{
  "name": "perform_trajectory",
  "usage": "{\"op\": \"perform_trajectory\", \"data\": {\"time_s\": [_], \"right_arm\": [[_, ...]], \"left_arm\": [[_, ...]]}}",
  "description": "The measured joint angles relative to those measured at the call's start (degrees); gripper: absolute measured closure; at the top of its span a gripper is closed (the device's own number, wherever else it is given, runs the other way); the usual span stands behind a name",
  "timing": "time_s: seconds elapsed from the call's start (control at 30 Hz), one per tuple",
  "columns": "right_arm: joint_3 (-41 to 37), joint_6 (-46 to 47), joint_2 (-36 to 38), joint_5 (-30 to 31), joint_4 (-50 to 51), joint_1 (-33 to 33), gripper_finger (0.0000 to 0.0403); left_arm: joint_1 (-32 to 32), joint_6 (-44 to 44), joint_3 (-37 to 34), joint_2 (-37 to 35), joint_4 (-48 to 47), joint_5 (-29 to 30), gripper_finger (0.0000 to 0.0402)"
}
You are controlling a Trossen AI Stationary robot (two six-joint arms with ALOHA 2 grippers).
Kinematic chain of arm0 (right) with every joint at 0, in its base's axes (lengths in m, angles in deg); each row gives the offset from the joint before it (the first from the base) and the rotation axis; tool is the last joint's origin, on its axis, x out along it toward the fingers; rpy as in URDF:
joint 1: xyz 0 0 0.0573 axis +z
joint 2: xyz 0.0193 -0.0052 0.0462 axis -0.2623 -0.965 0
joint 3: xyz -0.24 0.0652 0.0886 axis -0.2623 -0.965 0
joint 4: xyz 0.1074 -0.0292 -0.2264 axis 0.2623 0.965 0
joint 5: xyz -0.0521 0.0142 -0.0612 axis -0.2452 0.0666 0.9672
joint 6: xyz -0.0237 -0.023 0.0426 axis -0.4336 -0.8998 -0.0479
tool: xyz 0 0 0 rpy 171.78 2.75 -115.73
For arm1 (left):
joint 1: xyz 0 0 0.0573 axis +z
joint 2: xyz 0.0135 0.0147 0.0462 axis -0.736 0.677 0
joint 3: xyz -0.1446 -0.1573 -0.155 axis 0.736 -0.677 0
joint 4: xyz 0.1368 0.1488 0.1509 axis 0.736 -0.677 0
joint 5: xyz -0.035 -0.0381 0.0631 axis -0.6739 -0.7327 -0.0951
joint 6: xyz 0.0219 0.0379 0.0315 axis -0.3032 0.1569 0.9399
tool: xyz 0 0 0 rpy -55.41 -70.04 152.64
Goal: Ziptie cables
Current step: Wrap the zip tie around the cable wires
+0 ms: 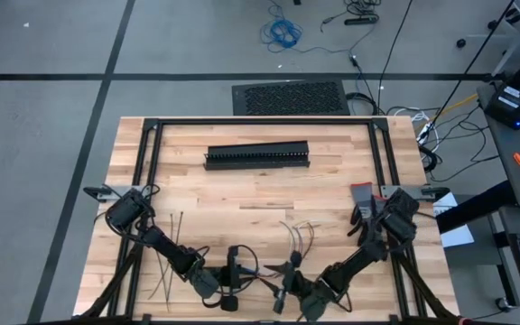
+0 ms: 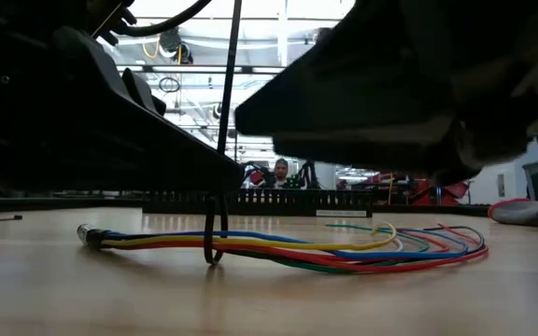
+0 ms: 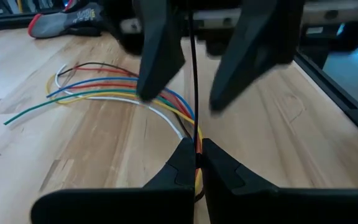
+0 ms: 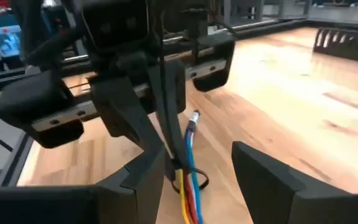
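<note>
We see the left gripper (image 3: 196, 163) pinched tight on a ziptie (image 3: 193, 74), whose tail stands straight up from between its fingers. Loop of that ziptie sits around the cables (image 2: 278, 247) just below the left claw, resting on the table (image 1: 260, 194). Cable ends fan out past it, away from both claws. Right gripper (image 4: 201, 180) faces the left one, jaws apart, holding nothing; the bundle lies below its fingers. Spare zipties (image 1: 171, 248) lie under the left arm. Black duct (image 1: 257, 156) well beyond both claws.
</note>
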Motion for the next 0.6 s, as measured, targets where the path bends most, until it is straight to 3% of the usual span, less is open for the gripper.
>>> {"op": "perform_trajectory", "data": {"time_s": [0.27, 0.6], "right_arm": [[0.98, -2.43, -1.19, -2.43, -2.12, -1.16, 0.0233], [0.98, -4.67, -1.15, -6.28, -2.85, -3.48, 0.0323]], "left_arm": [[0.04, 0.0, 0.0, -0.09, 0.29, -0.04, 0.0391], [0.07, 0.02, 0.02, -0.09, 0.07, -0.07, 0.0391]]}}
